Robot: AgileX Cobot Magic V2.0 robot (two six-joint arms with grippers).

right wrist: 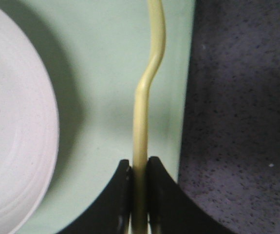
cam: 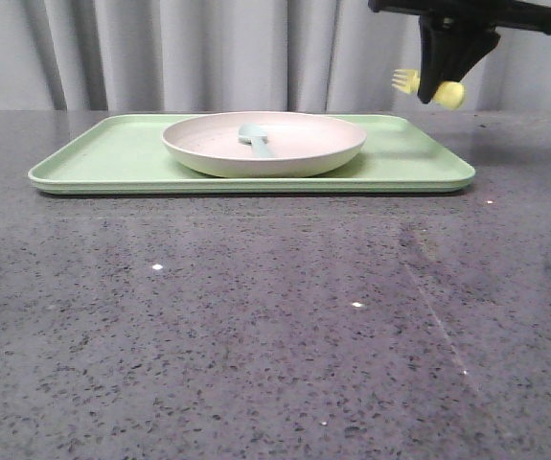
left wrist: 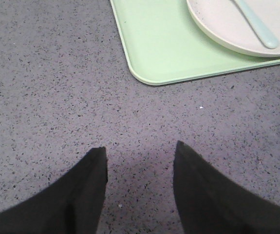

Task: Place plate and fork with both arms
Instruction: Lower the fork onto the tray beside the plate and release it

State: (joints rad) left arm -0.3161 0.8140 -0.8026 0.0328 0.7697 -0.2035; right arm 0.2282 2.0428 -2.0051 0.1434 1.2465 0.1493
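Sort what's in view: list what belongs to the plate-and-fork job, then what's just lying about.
Job:
plate, on the tray
yellow fork, held aloft in the right pincer
left pincer, open, empty

Lying about:
green tray
pale blue utensil, in the plate

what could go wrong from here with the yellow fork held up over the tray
1. The right gripper pinches the fork edge-on around its middle, so the free ends could swing or slip when lowered.
2. The fork hangs over the tray's narrow strip between the plate and the tray edge; released slightly off, it may land on the plate rim or the table.
3. A pale blue utensil already lies in the plate, so dropping the fork there could knock it.
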